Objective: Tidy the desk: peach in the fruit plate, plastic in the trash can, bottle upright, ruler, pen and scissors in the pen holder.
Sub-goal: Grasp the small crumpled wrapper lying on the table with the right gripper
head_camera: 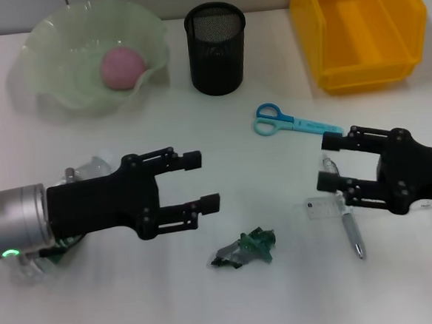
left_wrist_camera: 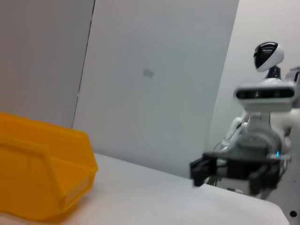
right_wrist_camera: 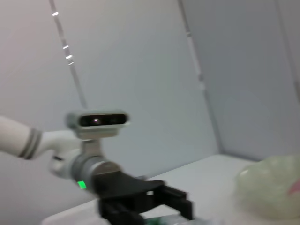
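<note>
On the tabletop [head_camera: 211, 303], only the peach [head_camera: 123, 67] was done, lying in the fruit plate [head_camera: 55, 92]. The trash can [head_camera: 359, 30] and pen holder [head_camera: 216, 48] looked empty. The bottle [head_camera: 90, 171] apparently lay under the left end effector [head_camera: 201, 181], fingers spread. Scissors [head_camera: 291, 121], plastic [head_camera: 246, 249], ruler [head_camera: 324, 208] and pen [head_camera: 352, 235] remained out, near the spread right end effector [head_camera: 325, 162].
</note>
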`<state>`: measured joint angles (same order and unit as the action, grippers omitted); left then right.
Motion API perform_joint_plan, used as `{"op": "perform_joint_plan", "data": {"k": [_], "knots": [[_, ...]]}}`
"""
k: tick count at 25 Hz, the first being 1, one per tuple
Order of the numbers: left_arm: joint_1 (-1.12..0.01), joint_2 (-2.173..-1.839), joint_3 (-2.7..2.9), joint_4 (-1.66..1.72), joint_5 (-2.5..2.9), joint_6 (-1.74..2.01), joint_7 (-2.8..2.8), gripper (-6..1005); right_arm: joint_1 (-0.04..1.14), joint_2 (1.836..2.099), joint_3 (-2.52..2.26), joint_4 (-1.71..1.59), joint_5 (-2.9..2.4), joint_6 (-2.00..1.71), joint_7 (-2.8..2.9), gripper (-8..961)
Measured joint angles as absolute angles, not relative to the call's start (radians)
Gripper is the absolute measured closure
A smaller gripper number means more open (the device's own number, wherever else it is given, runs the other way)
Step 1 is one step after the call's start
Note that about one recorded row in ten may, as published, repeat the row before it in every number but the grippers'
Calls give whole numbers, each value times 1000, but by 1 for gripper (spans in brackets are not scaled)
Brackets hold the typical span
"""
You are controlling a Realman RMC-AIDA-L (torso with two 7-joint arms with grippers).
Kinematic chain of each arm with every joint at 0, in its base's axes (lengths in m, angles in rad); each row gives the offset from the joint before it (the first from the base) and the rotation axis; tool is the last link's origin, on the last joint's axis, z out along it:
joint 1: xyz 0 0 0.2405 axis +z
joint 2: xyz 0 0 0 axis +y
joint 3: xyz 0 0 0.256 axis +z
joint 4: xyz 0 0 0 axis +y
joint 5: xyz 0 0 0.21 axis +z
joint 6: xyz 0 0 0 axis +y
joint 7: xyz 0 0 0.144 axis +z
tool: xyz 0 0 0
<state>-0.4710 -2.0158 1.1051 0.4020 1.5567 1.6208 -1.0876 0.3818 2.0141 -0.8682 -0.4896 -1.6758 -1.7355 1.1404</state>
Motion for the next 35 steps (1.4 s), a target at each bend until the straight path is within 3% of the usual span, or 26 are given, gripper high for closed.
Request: {"op": "perform_joint_plan", "data": {"k": [6,14,25,35], "knots": [[-449,-2008,1107,401,1559,1614,-1046,247,415,2013,-861,-710,-1847,-1851,1352,267],[-457,-1992,1106,404,1633,1618,-1047,248,535,2006,-869,-754,-2047,-1858,1418,267],[-460,-1991,1108,452,1730,1622,-1044,250,653,2069,-890,-767,-2210,-1820,1417,267],[-458,-1997,1107,468,1742,1614,-1038,253,674,2083,-1102,-766,-2181,-1655,1411,268]]}}
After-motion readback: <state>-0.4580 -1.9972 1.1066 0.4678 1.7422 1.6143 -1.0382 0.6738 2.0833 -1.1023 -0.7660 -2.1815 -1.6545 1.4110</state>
